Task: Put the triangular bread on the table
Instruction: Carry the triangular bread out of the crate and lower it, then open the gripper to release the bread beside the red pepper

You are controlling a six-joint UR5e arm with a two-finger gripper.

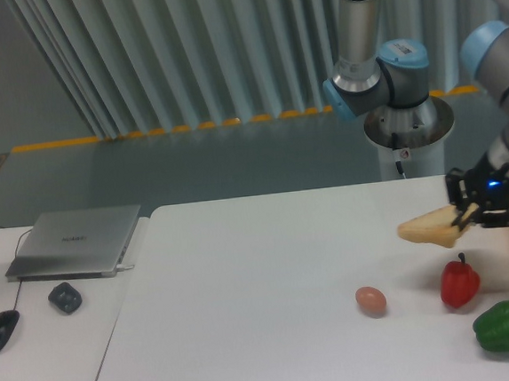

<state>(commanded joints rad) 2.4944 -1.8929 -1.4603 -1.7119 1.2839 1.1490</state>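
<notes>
The pincer (pixel 471 213) is clenched on the right end of the bread (pixel 429 228), which hangs in the air above the right part of the surface (pixel 263 288), over the red pepper (pixel 460 283) and to the right of the egg (pixel 371 301). To set it down well, I judge the arm should carry the wedge leftward to the bare stretch left of the egg, lower it until its underside touches, and only then release, so it neither drops nor knocks the pepper or the green pepper (pixel 504 326).
</notes>
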